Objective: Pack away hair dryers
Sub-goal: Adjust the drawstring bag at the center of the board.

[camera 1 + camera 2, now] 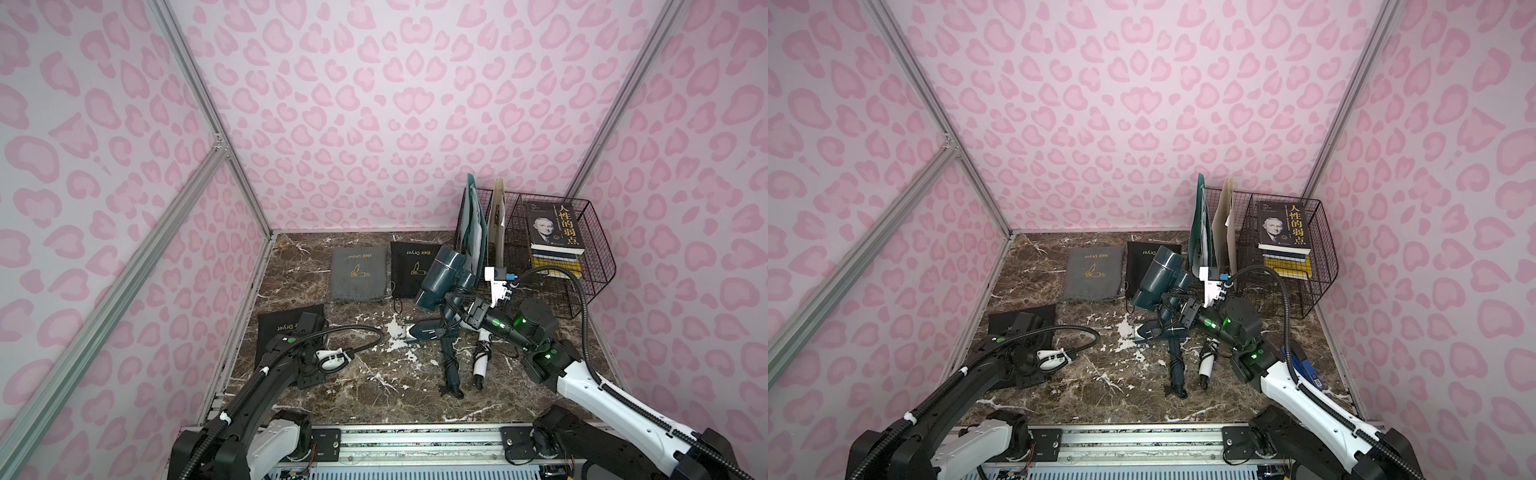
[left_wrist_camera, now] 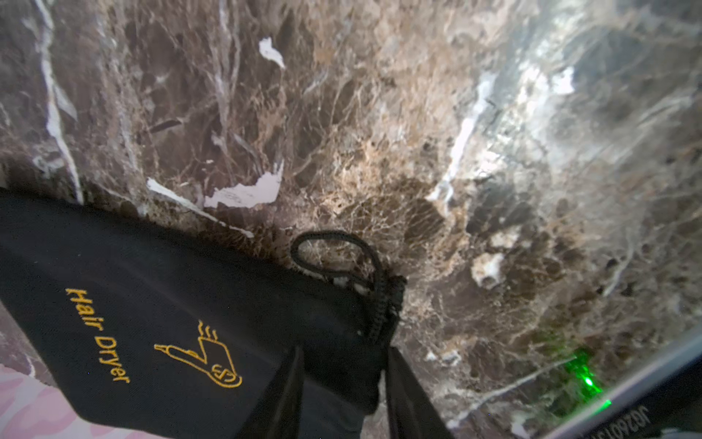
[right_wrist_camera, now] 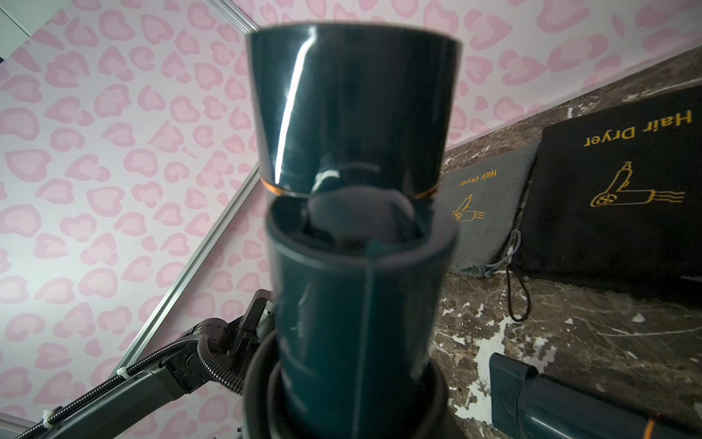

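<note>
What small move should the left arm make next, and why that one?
Probably pinch the mouth edge of the black pouch firmly and lift it open. The left gripper straddles that edge beside the drawstring, the pouch lies flat, and the right gripper holds a teal dryer raised, needing an opening.

Brown marble tabletop [image 1: 374, 399] bears grey pouch [image 1: 359, 272] and black pouch [image 1: 409, 266] far, second black pouch [image 1: 276, 328] left, teal dryer [image 1: 426, 331], white dryer [image 1: 482, 365] centre-right, wire rack [image 1: 598, 257] far right

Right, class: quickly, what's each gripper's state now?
Left gripper: closing on the black pouch corner.
Right gripper: closed on a dark teal hair dryer.
</note>
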Tool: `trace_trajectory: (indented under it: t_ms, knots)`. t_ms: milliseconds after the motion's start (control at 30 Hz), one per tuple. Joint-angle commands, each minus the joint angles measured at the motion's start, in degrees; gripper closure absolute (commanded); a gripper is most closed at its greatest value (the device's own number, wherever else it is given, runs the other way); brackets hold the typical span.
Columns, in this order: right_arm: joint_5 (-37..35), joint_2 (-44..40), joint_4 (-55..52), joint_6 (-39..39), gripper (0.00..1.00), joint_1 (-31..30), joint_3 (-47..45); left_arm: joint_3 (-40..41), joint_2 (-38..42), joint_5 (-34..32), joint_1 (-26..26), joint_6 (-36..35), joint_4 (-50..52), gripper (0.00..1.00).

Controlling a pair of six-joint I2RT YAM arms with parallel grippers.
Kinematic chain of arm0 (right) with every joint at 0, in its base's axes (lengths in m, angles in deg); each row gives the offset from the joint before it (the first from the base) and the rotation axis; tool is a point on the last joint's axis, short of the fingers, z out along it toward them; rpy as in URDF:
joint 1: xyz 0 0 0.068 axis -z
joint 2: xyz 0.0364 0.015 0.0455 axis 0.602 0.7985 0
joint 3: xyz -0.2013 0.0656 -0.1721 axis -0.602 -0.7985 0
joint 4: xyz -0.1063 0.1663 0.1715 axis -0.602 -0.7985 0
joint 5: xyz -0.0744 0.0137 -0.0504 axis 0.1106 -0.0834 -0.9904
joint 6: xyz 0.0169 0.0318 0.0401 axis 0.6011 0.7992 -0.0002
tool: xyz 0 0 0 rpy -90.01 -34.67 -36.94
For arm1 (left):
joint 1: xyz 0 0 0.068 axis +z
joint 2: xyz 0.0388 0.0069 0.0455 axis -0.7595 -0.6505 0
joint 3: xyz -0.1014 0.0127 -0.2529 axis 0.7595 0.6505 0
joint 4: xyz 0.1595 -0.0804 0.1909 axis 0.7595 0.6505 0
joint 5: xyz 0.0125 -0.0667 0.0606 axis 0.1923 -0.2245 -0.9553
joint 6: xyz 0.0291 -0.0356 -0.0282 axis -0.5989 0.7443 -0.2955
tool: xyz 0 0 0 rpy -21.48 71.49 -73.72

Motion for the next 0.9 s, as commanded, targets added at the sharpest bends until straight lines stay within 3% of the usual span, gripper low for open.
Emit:
trace_trajectory:
  t_ms: [0,133,533,867]
  knots:
    - [0.29,-0.84,2.72,-0.62,1.00,0.28,-0.28,-0.86,0.55,1.60,0.10,-0.53,1.16,0.82]
    - [0.32,-1.59,1.80,-0.79,1.00,0.99,-0.15,-2.61,0.33,2.56,0.10,0.24,2.53,0.99]
    - [-1.14,-3.91,-6.44,-4.35,1.00,2.17,2.37,-22.87,-6.83,12.73,-1.20,12.75,14.56,0.99]
    - [-2.52,-5.04,-8.14,-4.57,1.00,2.56,0.98,-22.18,-13.48,11.25,-8.83,18.35,8.78,0.99]
